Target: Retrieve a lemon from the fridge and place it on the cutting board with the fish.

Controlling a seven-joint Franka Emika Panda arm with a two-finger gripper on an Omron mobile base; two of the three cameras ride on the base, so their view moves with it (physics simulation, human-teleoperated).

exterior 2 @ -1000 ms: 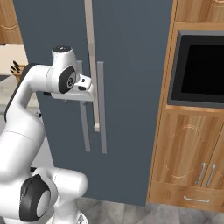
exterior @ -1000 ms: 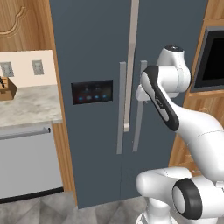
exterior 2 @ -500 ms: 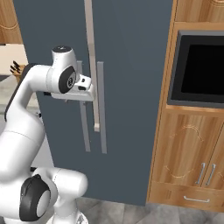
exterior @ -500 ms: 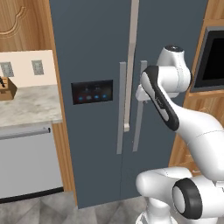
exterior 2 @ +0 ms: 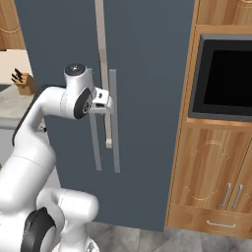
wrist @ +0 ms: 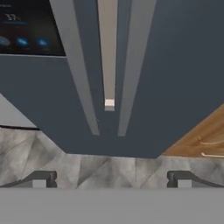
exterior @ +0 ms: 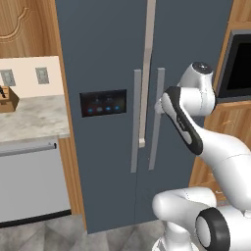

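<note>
The fridge stands shut, both doors flush, so the lemon is presumably inside behind them; neither it nor the cutting board with the fish can be placed from here. The arm reaches up and forward so that the gripper sits short of the door handles, about midway between the two, high on their length, which is where a pull would swing the door most easily. In the right base view the hand overlaps the handles, though it is still away from them, with no finger yet around or beside either.

The hand camera looks down the doors toward the floor: the two grey handles run away from it, the pale centre strip between them, and the black panel with blue lights off to one side. The two fingertips stand well apart at the bottom of that view, spread as wide as they go, with nothing between them (sensible, since a handle needs a wide mouth to slip into).

The step in hand looks like lining up on the handle before closing and pulling.
</note>
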